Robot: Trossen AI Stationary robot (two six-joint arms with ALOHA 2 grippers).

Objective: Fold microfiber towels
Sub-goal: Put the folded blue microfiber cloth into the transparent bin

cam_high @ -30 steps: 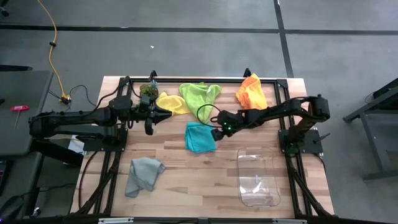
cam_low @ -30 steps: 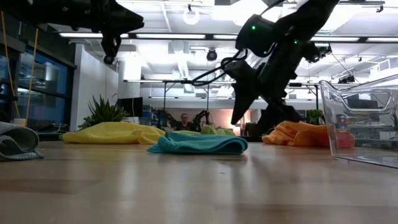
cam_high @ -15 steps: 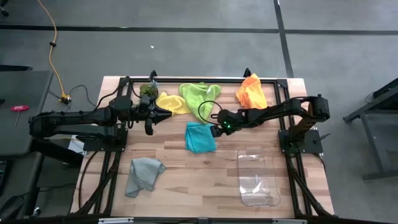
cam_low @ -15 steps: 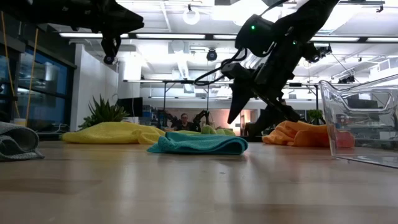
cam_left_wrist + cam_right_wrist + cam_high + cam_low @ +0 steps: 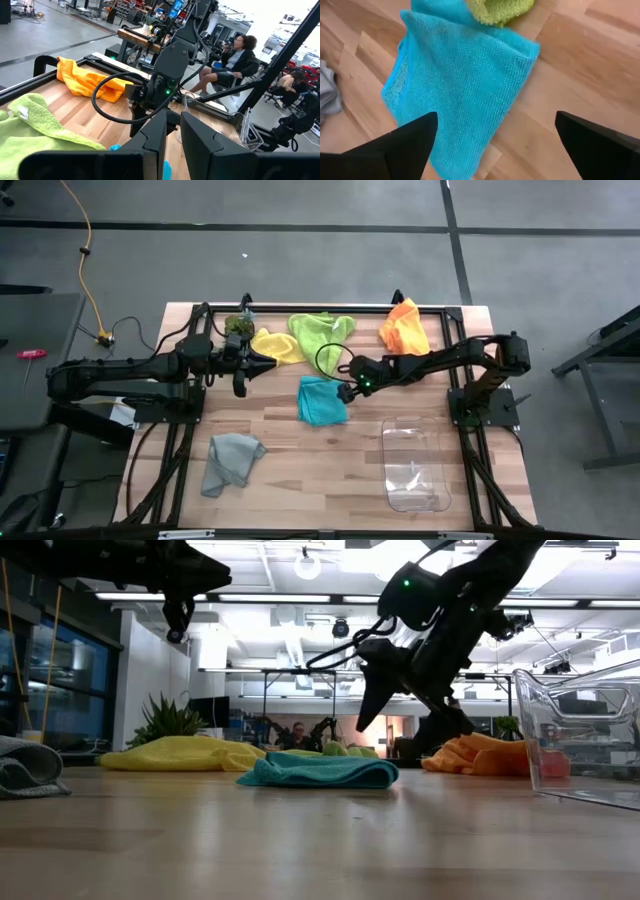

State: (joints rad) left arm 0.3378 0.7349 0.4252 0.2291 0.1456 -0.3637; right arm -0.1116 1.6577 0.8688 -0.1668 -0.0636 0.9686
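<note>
Looks like the right gripper (image 5: pixel 345 389) is still low over the teal towel (image 5: pixel 322 400), as it was a second ago, fingers spread as wide as they go, nothing held. Teal towel sitting mid-table, flattened into a neat-ish folded rectangle, but that one is still to be done, and the right gripper looks about to grasp it. Left gripper (image 5: pixel 243 370) hovering near the far left part of the table, fingers nearly pinched together, empty.

Still four more to go after it: yellow towel (image 5: pixel 277 345) and lime green towel (image 5: pixel 320 331) bunched along the far edge, lime corner just touching the teal one; orange towel (image 5: pixel 403 326) crumpled at the far right corner; grey towel (image 5: pixel 229 461) rumpled near the front left. Clear bin (image 5: pixel 413 463) front right, plant clump (image 5: pixel 238 325) by the yellow one. Nothing really blocking the way.
</note>
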